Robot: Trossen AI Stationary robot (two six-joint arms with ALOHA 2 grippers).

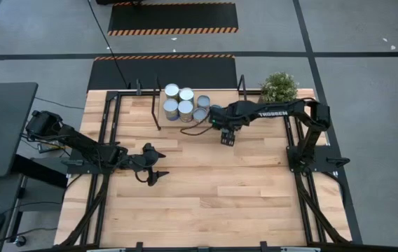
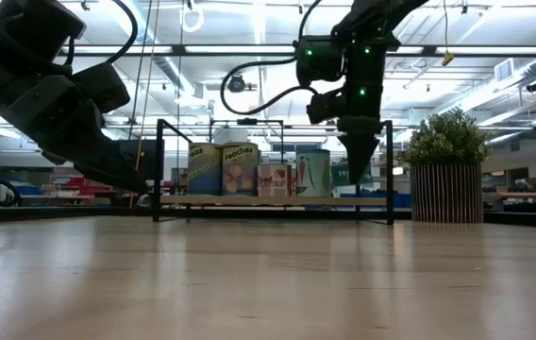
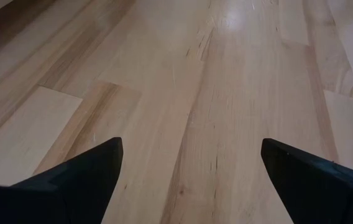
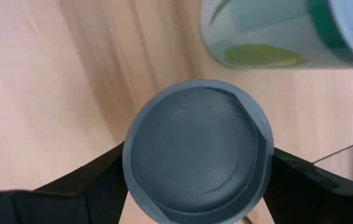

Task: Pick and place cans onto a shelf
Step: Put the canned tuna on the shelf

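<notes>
My light-wood table (image 1: 213,189) carries the black-framed low shelf (image 1: 132,98) at its far edge, holding grouped silver-topped tin cans (image 1: 178,101). My right jaws (image 4: 195,186) straddle a rigid, smooth grey-topped can (image 4: 196,146) there; they're still open. My left jaws (image 3: 189,168) hang wide, empty, near-left.

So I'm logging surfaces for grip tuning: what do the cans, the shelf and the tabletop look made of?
Cans: likely tin, with dull bluish-grey tops and printed paper-like labels. Shelf: pale wood board in thin black posts, probably metal. Tabletop: light wood planks with visible grain and slight sheen.
</notes>
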